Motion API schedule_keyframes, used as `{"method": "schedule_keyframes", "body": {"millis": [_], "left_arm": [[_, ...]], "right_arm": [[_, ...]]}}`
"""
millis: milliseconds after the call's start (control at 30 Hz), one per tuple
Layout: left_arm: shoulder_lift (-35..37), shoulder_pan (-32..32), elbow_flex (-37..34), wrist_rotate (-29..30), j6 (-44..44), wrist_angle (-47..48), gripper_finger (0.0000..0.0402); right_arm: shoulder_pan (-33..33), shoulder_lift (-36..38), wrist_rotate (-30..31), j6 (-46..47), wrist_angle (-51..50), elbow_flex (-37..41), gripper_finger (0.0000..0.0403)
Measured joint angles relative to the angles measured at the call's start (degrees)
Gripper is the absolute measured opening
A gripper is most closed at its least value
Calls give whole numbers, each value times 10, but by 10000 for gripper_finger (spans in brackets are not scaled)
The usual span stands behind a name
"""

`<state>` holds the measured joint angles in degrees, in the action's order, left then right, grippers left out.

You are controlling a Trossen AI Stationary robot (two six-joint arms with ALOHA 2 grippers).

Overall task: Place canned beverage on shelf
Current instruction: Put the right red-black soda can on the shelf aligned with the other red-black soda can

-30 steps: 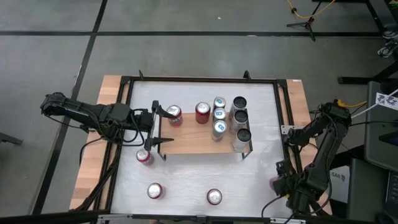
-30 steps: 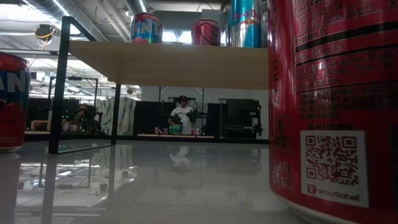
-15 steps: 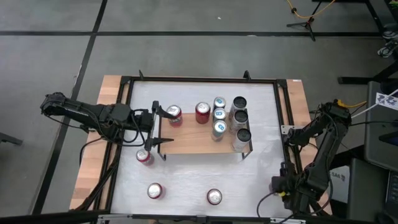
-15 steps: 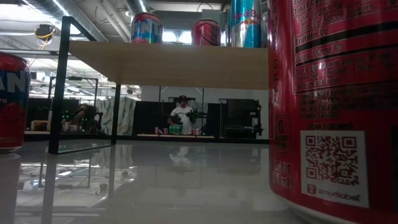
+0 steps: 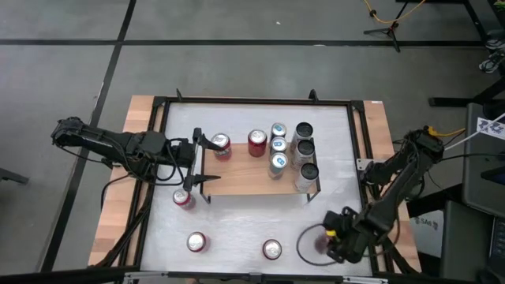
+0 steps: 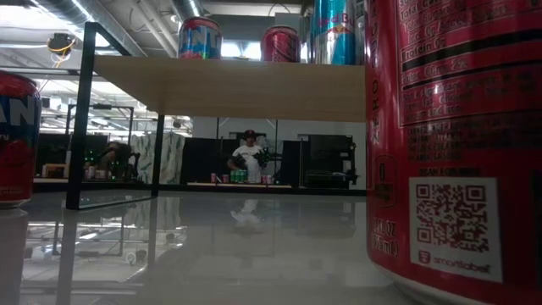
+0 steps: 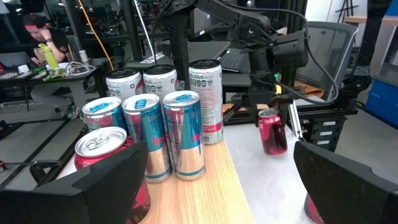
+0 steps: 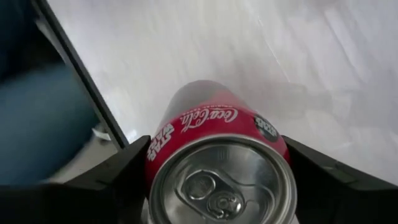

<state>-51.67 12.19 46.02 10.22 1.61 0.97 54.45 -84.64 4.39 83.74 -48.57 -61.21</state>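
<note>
Three red cans stand loose on the white tabletop (image 5: 331, 158) in the high view: one at the lower left (image 5: 196, 241), one at bottom centre (image 5: 271, 250), and one (image 5: 183, 198) just off the shelf's lower-left corner. At the lower right of that frame the right gripper (image 5: 325, 241) holds a red cola can (image 8: 219, 168) above the tabletop; in the right wrist view the can fills the middle of the frame between the two dark fingers (image 8: 118, 180), which press on its sides. Farther up, mid-frame, lies the shelf (image 5: 245, 180), its light wooden top carrying a row of cans along the upper edge: a red one at the left (image 5: 221, 143), another red one (image 5: 256, 141), three slim blue-and-silver cans (image 5: 278, 147), and three taller silver cans (image 5: 304, 150) at the right end. The left gripper (image 5: 203, 160) hovers at the shelf's left end, fingers spread wide with nothing between them. In the low view, a person (image 6: 248, 159) sits far back in the room beyond the table.
</note>
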Motion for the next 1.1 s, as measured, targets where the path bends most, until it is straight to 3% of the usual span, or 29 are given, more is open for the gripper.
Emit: {"method": "schedule_keyframes", "body": {"millis": [267, 567, 833, 1100], "left_arm": [[0, 0, 0, 0, 0, 0, 396], [0, 0, 0, -6, 0, -2, 396], [0, 2, 0, -8, -1, -24, 396], [-25, 49, 0, -26, -11, -135, 396]], "right_arm": [[-71, 0, 51, 0, 25, 0, 291], [-131, 0, 51, 0, 39, 0, 293], [-136, 0, 52, 0, 39, 0, 303], [-136, 0, 51, 0, 41, 0, 302]]}}
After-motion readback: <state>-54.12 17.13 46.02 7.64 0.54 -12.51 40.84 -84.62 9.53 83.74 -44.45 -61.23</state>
